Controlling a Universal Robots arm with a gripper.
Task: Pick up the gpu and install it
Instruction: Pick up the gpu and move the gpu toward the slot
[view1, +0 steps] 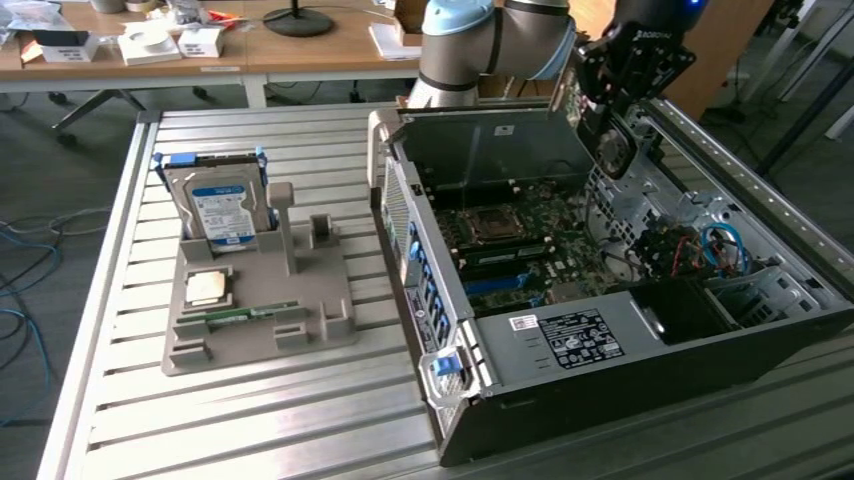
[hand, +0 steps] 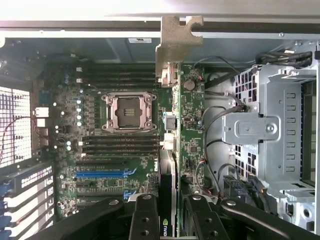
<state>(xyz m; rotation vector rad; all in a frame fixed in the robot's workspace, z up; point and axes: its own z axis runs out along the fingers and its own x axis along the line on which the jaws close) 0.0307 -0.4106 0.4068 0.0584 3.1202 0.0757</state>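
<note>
Two black fingers (hand: 144, 220) of the gripper (hand: 171, 212) are pressed against the flat faces of the gpu (hand: 168, 175), pinching the card between them. In the wrist view the card shows edge-on, with its pale metal bracket (hand: 176, 42) at the end farthest from the fingers. It hangs over the motherboard (hand: 125, 160), just beside the empty CPU socket (hand: 129, 111) and not seated in any slot that I can make out; the fingers hold it well above the table top.

In the exterior view the gripper (view1: 617, 100) sits in the upper right of the frame, over the far end of the open computer case (view1: 461, 400). At centre left a grey fixture (view1: 267, 335) carries the hard drive (view1: 220, 205) and a RAM stick (view1: 240, 315), well apart from the arm.

I judge the card light and stiff, thin enough to twist in a narrow pinch, and fragile on its component faces and contact edge. The broad flat faces near mid-length look the soundest place to hold, leaving the bracket and the connector edge free. A hold this close to one end may let the card pivot if its edge is pressed against anything
</note>
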